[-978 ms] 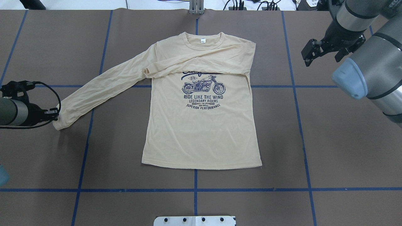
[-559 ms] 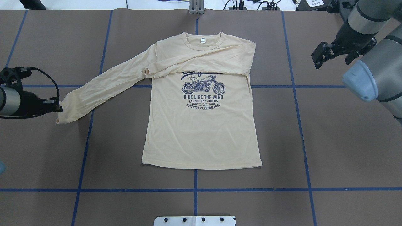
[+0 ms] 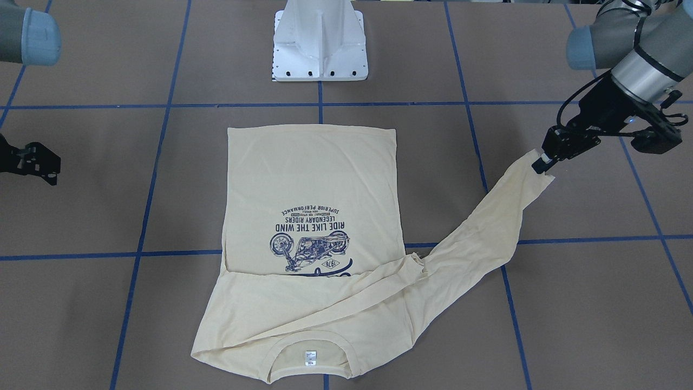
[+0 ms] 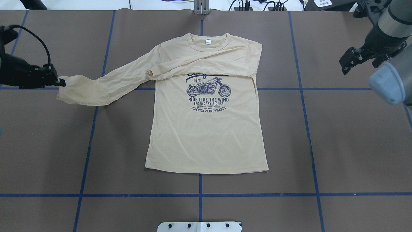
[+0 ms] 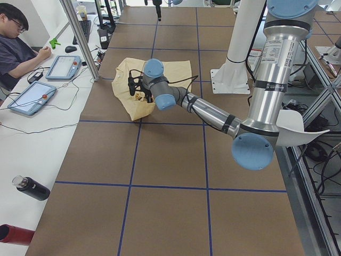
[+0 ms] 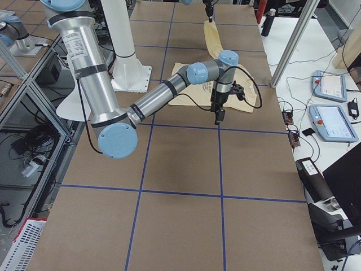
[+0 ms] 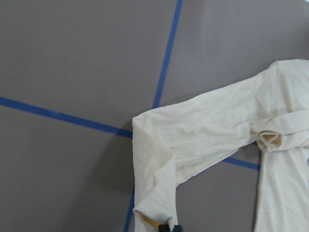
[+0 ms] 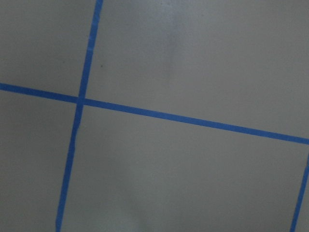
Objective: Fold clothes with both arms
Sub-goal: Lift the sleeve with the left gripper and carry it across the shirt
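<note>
One cream T-shirt (image 4: pixel 206 135), two robot arms (image 5: pixel 213 114) (image 6: pixel 163 93), two black grippers (image 4: pixel 60 82) (image 4: pixel 358 62), one white pedestal base (image 3: pixel 320 43), two tablets (image 5: pixel 66 66) (image 5: pixel 29 98), one person (image 5: pixel 16 50)

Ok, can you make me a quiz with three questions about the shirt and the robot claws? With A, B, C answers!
1. Where does the shirt's folded sleeve lie?
A. Across the chest, just above the motorcycle print
B. Hanging off the table's edge
C. Tucked under the bottom hem

2. What colour are the tape lines on the table?
A. Red
B. Blue
C. Green

3. What is the left claw doing?
A. Hanging open and empty
B. Pinching the collar
C. Pinching the cuff of the stretched-out sleeve

Answers:
1. A: the sleeve runs across the chest and covers the top of the print.
2. B: every line on the brown table is blue.
3. C: the claw is shut on the sleeve's end, which is raised off the table.
</note>
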